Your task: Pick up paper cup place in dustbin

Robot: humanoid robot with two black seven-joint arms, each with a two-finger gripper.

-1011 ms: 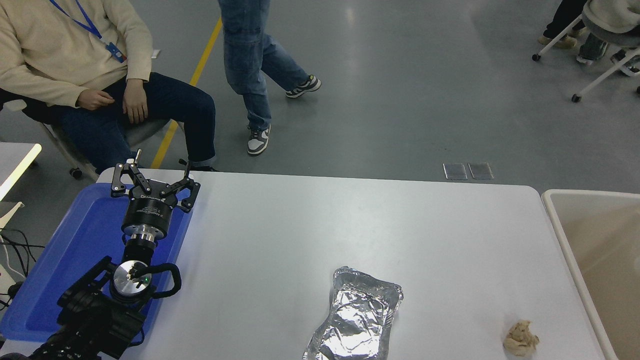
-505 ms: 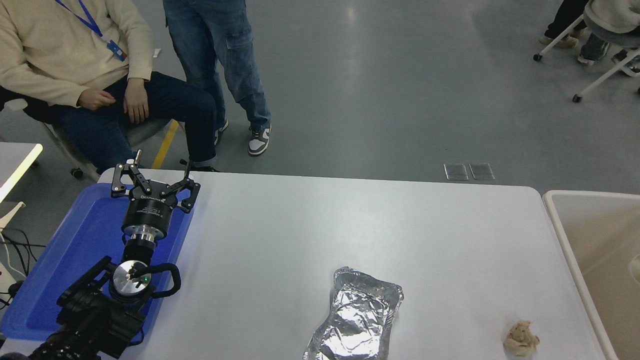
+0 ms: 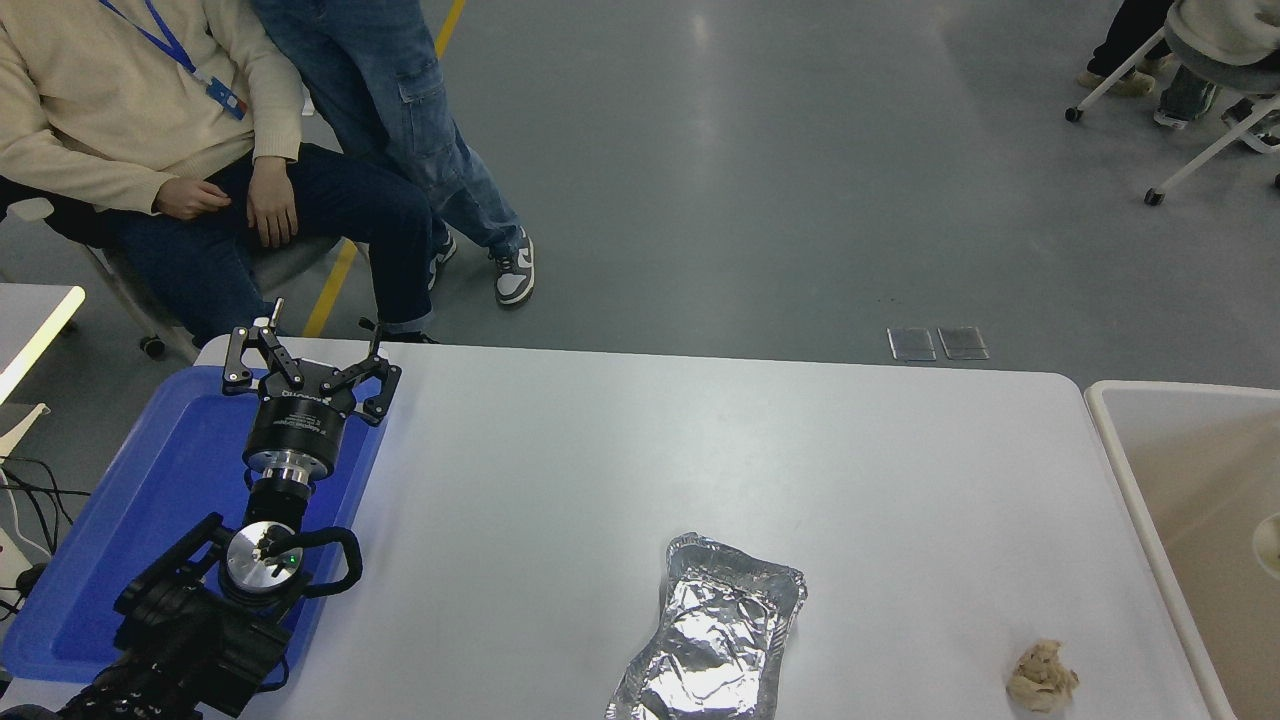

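White counter [image 3: 620, 450] is seen cleared of the paper cup [image 3: 1270, 531], glimpsed inside the dustbin [image 3: 1130, 470], while the left hand [image 3: 305, 365] is parked spread, empty.

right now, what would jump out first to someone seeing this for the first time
Probably the crumpled foil tray glinting at the near edge of the white table, with a beige paper wad to its right. Next, the left gripper, open, over the blue tray at the left. The dustbin sits at the right edge.
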